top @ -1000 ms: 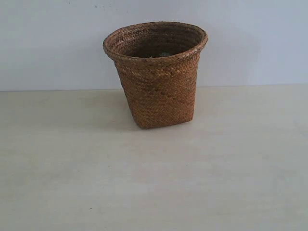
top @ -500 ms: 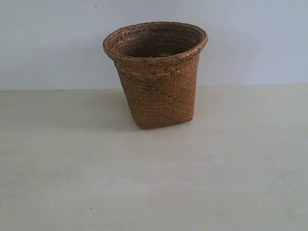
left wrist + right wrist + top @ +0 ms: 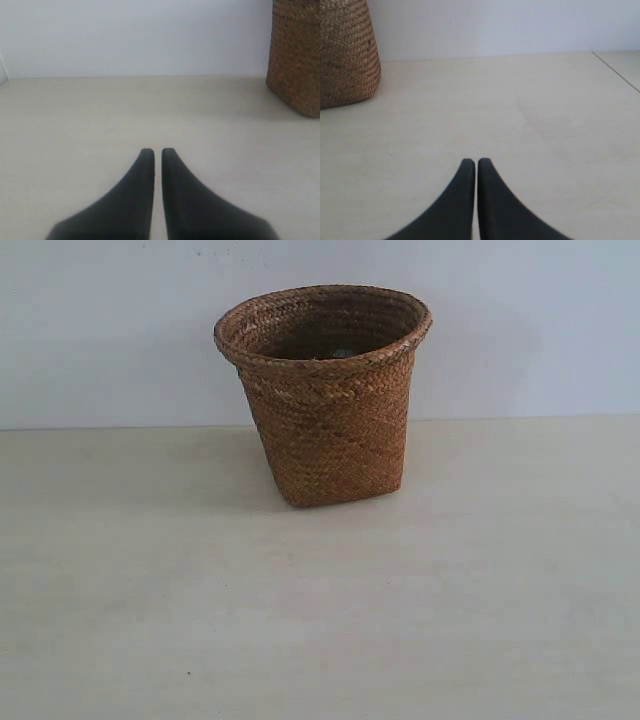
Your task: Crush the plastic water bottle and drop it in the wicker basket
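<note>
Standing upright on the table (image 3: 150, 590), the basket (image 3: 325, 430) shows a pale glint behind its rim, probably the bottle (image 3: 344, 352) inside. Both the left gripper (image 3: 157, 150) and the right gripper (image 3: 472, 161) are pressed together, empty, so dropping seems done.

We see the brown woven wicker basket (image 3: 325, 410) upright on the pale flat tabletop (image 3: 300, 620), centre-rear, with the plain white wall (image 3: 100, 330) behind it. The black left gripper (image 3: 157, 152) and black right gripper (image 3: 472, 162) are held high over the tabletop, with the basket ahead of both, well apart.
</note>
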